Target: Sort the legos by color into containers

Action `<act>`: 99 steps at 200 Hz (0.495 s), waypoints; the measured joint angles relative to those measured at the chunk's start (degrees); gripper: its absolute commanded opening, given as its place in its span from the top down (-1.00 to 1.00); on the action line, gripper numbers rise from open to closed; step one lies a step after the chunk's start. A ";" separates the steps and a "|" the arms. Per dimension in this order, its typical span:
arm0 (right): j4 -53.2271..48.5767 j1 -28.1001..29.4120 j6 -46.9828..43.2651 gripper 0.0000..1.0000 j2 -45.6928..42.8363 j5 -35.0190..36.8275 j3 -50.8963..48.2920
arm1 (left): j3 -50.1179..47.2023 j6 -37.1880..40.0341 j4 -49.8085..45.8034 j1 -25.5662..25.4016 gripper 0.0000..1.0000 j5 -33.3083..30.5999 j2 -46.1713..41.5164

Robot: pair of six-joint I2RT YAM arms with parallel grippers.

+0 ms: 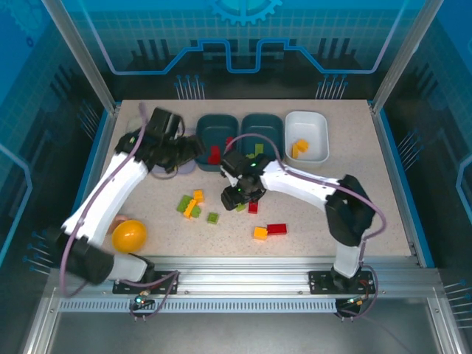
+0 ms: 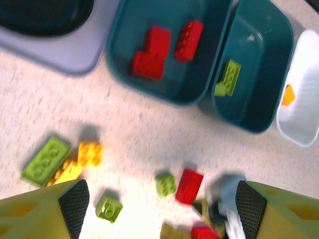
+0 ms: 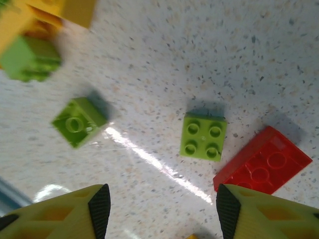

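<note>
My left gripper [image 1: 195,147] [image 2: 162,206] hovers open at the near rim of the left dark teal tray [image 1: 205,133] [image 2: 119,59], which holds red legos [image 2: 158,49]. The middle teal tray [image 2: 259,69] holds a light green lego [image 2: 229,77]. An orange lego [image 1: 299,147] lies in the white tray [image 1: 318,125]. My right gripper [image 1: 234,198] [image 3: 163,209] stands open low over the table, nothing between its pads. Just ahead of it lie a green two-by-two lego [image 3: 203,135], a red lego [image 3: 261,162] and another green one [image 3: 77,121].
Loose legos lie mid-table: a green and orange cluster [image 1: 190,205], a green one [image 1: 213,217], and an orange [image 1: 259,233] and red [image 1: 277,228] pair. A yellow bowl [image 1: 129,235] sits near the left arm's base. A black dish [image 2: 45,15] lies left of the trays.
</note>
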 measured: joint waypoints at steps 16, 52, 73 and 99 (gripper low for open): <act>-2.71 0.42 -0.42 -0.22 4.55 1.88 3.52 | -10.54 -2.60 2.05 -0.02 -0.71 1.42 -8.28; -7.15 0.42 -0.42 -0.22 10.51 5.16 9.03 | -24.37 -7.52 1.66 0.00 -0.72 2.95 -22.56; -8.90 0.42 -0.61 -0.18 12.48 6.45 10.78 | -26.14 -9.33 1.40 0.00 -0.72 3.54 -27.89; -9.81 0.42 -1.03 -0.04 14.95 6.67 12.17 | -26.34 -10.40 1.38 0.00 -0.72 4.07 -30.14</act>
